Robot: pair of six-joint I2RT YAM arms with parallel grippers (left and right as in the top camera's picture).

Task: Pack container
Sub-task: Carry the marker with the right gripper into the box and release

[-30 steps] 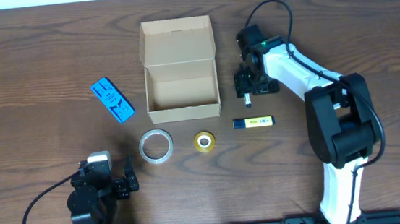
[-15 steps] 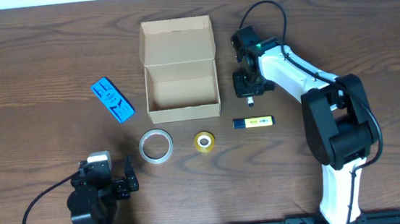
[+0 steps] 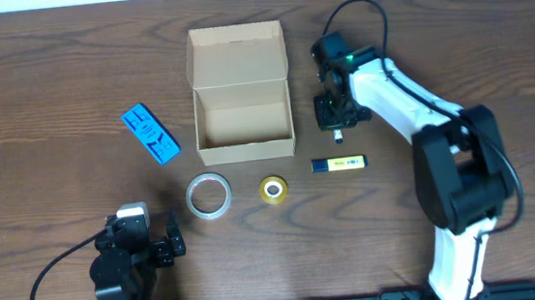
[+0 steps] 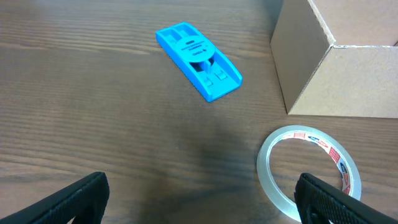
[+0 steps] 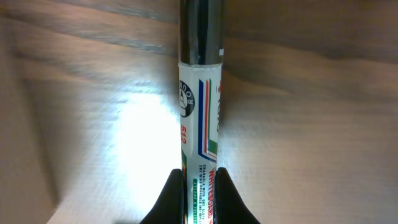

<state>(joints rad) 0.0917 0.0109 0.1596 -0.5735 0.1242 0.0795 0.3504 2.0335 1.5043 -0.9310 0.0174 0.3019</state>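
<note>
The right gripper (image 3: pixel 335 115), jaws clamped on a marker (image 5: pixel 200 124), is just beside the container (image 3: pixel 244 123), which lies toward the bench's back edge; the left gripper (image 4: pixel 202 199), jaws apart, is farther.

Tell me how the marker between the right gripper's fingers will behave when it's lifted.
The marker looks like a hard plastic tube, so probably stiff and light. Its round, glossy barrel may slip in the right gripper, and would likely roll if released on the table.
</note>
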